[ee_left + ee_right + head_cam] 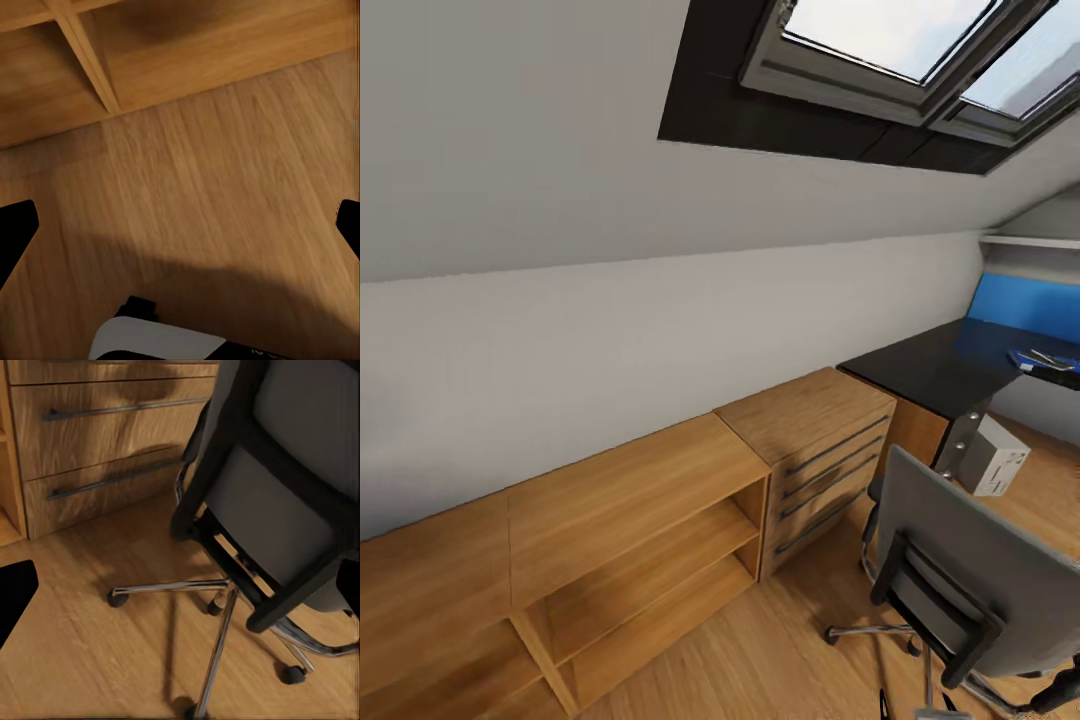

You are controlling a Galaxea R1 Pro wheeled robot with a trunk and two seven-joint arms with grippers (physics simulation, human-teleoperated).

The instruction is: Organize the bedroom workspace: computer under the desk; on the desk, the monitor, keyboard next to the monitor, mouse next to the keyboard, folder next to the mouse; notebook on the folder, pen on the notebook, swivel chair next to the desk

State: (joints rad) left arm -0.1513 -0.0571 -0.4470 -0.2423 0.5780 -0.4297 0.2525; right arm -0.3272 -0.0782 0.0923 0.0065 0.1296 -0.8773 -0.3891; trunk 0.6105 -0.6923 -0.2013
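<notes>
The head view looks down along a sloped white wall with a skylight (890, 60) at about 1 o'clock. The swivel chair (970, 570) stands at about 5 o'clock, its grey back turned to the camera, just beside the wooden chest of drawers (815, 450) and near the glossy black surface of the desk (930, 370), which lies at about 3 o'clock with its blue back panel (1025, 305) behind. On that surface, near the frame edge, lies the blue folder (1040, 360) with something thin and pale on top, too small to name. The computer (995, 455), a light grey box, sits on the floor below the desk edge. The low wooden shelving (630, 540) runs toward 8 o'clock. In the left wrist view, the left hand (180, 232) points down at the wooden floor (225, 187), its dark fingertips (15, 229) far apart at both frame sides, so it is spread and holds nothing. In the right wrist view, the right hand (180, 592) is also spread wide and empty, pointed at the chair's chrome base (217, 607) and its back.
</notes>
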